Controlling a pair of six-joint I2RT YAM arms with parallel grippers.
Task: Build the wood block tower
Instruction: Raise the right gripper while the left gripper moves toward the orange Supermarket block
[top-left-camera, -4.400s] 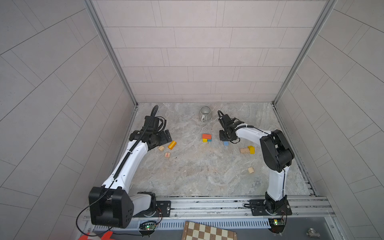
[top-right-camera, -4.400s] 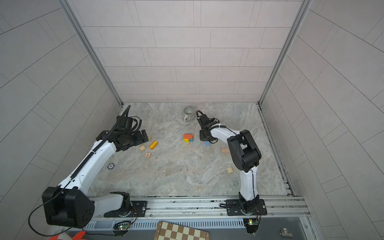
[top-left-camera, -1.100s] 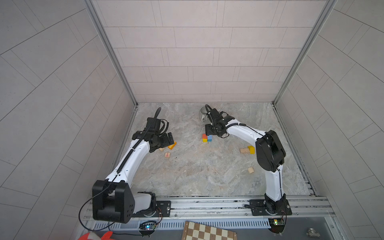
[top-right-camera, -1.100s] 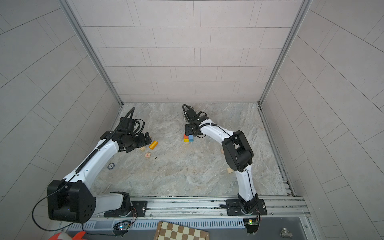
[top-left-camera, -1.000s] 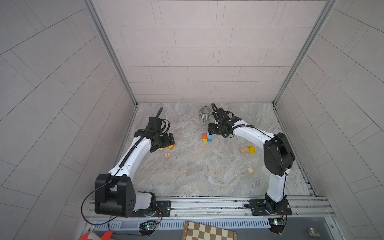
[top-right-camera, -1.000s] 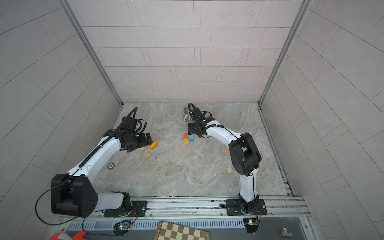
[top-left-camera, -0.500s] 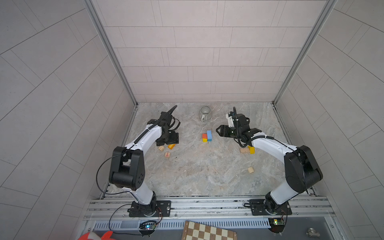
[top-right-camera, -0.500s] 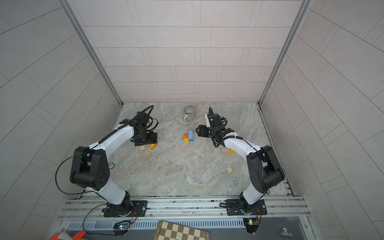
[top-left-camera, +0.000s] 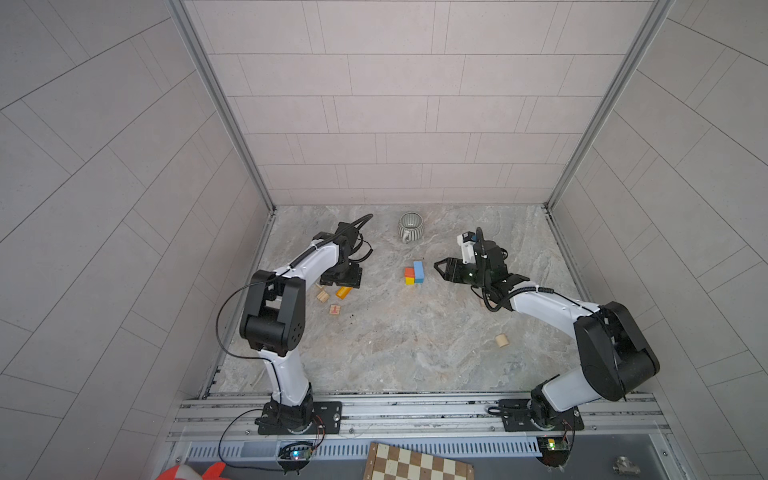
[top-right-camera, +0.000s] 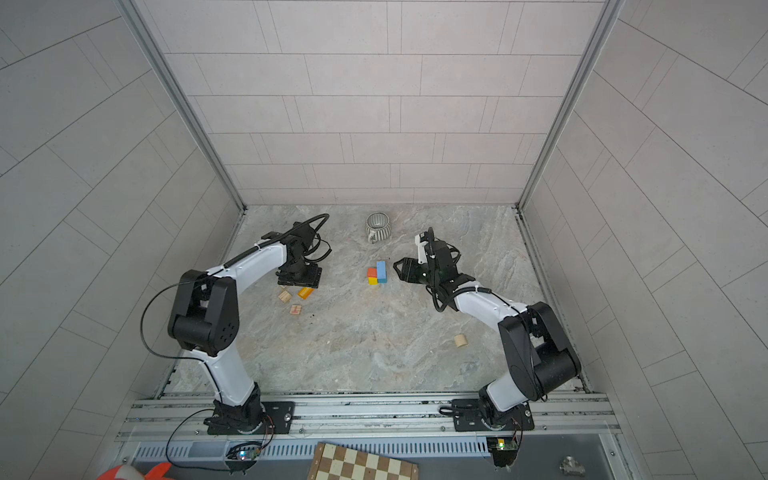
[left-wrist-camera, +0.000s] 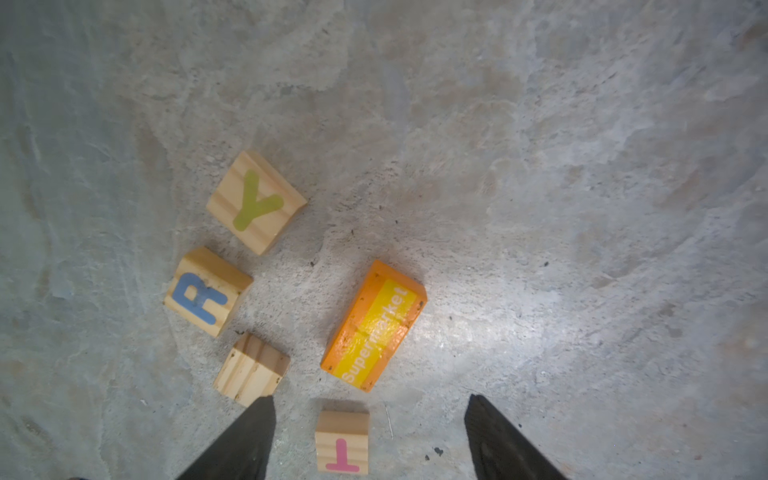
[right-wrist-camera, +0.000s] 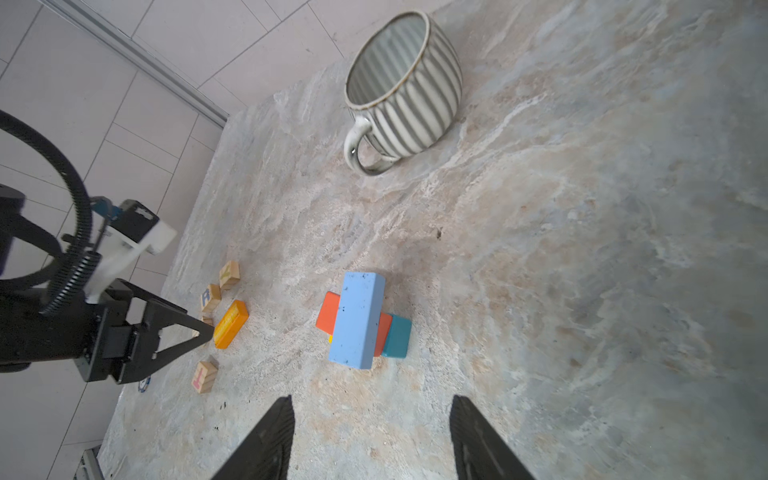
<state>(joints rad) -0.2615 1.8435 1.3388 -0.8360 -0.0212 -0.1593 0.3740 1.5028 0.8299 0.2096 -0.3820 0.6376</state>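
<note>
Left arm is folded at the elbow and reached to the left-back part of the bench (top-left-camera: 415, 353). The left gripper (left-wrist-camera: 370, 398) is pointed straight down over loose blocks, jaws spread, nothing pinched. Seen below it in the left wrist view are the orange "Supermarket" brick (left-wrist-camera: 374, 326), Y cube (left-wrist-camera: 255, 201), R cube (left-wrist-camera: 208, 291), plain cube (left-wrist-camera: 251, 370) and T cube (left-wrist-camera: 341, 442). The T cube is framed by the gap between the fingers.

Right arm is stretched low from the right side toward mid-bench. The right gripper (right-wrist-camera: 370, 398) is levelled at the wood block tower (top-left-camera: 415, 274), near it but apart, jaws spread, nothing gripped.

Tower is placed mid-bench, toward the back edge. A light blue brick (right-wrist-camera: 357, 320) is laid across an orange-red block (right-wrist-camera: 328, 311), with a teal block (right-wrist-camera: 397, 336) beneath.

Mug (top-left-camera: 409, 226) is stood upright by the back edge; only its own striped wall is shown inside.
</note>
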